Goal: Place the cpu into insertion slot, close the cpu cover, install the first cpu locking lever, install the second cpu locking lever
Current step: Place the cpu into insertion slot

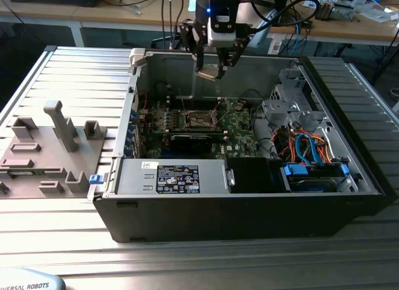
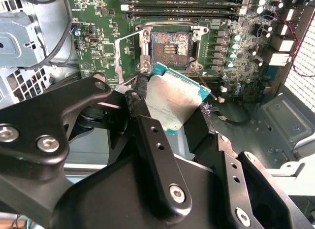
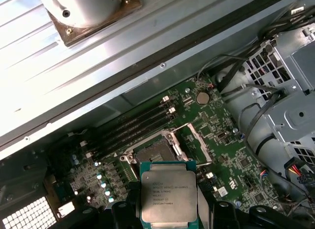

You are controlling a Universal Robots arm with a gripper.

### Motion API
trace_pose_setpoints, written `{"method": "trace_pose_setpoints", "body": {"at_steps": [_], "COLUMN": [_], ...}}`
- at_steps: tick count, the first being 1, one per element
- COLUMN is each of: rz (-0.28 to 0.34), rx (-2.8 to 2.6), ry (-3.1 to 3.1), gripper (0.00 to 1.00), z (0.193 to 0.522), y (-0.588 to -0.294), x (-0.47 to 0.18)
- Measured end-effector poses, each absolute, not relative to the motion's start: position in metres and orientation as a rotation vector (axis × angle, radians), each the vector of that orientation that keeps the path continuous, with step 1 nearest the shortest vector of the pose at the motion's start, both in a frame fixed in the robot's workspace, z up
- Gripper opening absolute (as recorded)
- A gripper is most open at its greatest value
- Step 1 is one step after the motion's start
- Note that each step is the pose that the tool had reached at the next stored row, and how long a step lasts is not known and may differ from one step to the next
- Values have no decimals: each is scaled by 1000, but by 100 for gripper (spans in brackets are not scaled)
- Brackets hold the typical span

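My gripper (image 1: 214,70) hangs above the open computer case (image 1: 118,178), near its back wall, shut on the cpu (image 1: 211,72). In both wrist views the cpu (image 2: 174,103) (image 3: 169,194) is a flat silver square with a teal edge, pinched by its sides between black fingers (image 2: 142,93). The insertion slot (image 1: 201,120) (image 2: 170,44) (image 3: 152,152) lies open on the green motherboard (image 1: 240,131), lower than the chip and apart from it. Its dark contact field is bare. The cpu cover (image 3: 197,140) stands raised beside the slot, and a thin wire lever (image 2: 119,42) is swung out.
Long memory slots (image 2: 182,7) run beside the socket, and a long black card (image 1: 196,140) lies in front of it. A drive cage with blue and orange cables (image 1: 305,146) is at the exterior view's right. A grey fixture tray (image 1: 50,146) is on the left.
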State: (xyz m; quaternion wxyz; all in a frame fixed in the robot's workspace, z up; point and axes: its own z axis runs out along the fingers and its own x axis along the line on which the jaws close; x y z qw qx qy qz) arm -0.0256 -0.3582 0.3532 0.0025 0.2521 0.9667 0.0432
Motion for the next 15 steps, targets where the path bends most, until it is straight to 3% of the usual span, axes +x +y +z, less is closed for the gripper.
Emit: {"method": "trace_pose_setpoints", "body": {"at_steps": [15], "rz": [134], "rx": [817], "ry": [3024], "gripper": [54], "z": [353], "y": [-358], "x": [-26]}}
